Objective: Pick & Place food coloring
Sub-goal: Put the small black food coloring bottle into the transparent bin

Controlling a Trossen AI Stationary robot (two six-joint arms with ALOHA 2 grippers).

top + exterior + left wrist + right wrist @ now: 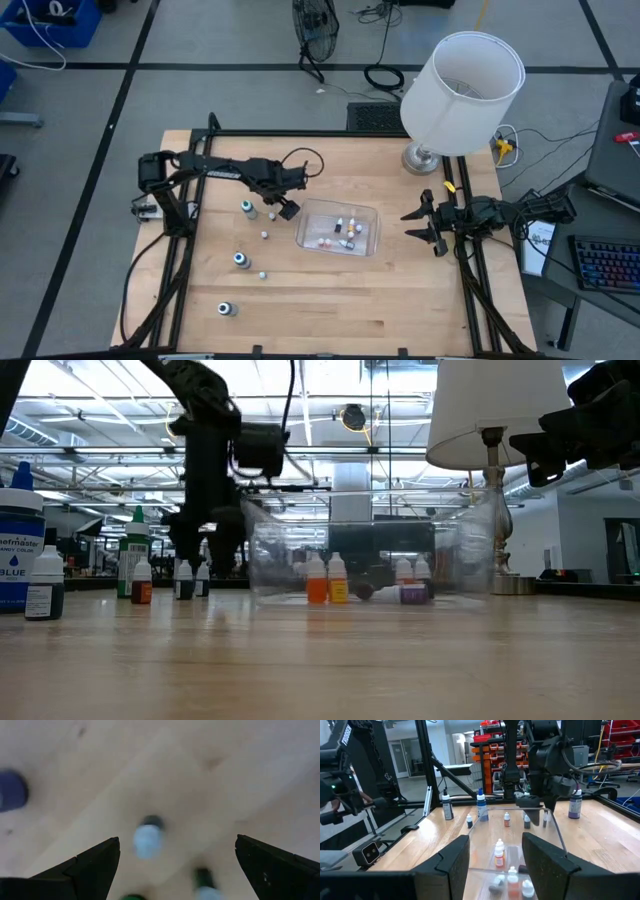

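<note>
Food coloring bottles stand upright on the wooden table: several loose ones left of the clear tub [372, 212], among them one [247, 208] close to my left gripper and one [241, 260] nearer the front. More stand and lie inside the tub [270, 550]. My left gripper [284, 209] points down, open, just left of the tub's far left corner. In the left wrist view, a small white-capped bottle [148, 837] shows below and between its spread fingers, untouched. My right gripper [420, 225] waits open and level at the table's right, facing the tub [555, 822].
A lamp with a white shade [460, 90] stands at the table's far right. Larger bottles, a blue-labelled one [20, 550] and a green-capped one [135, 555], stand at the left in the low view. Bare wood lies in front of the tub.
</note>
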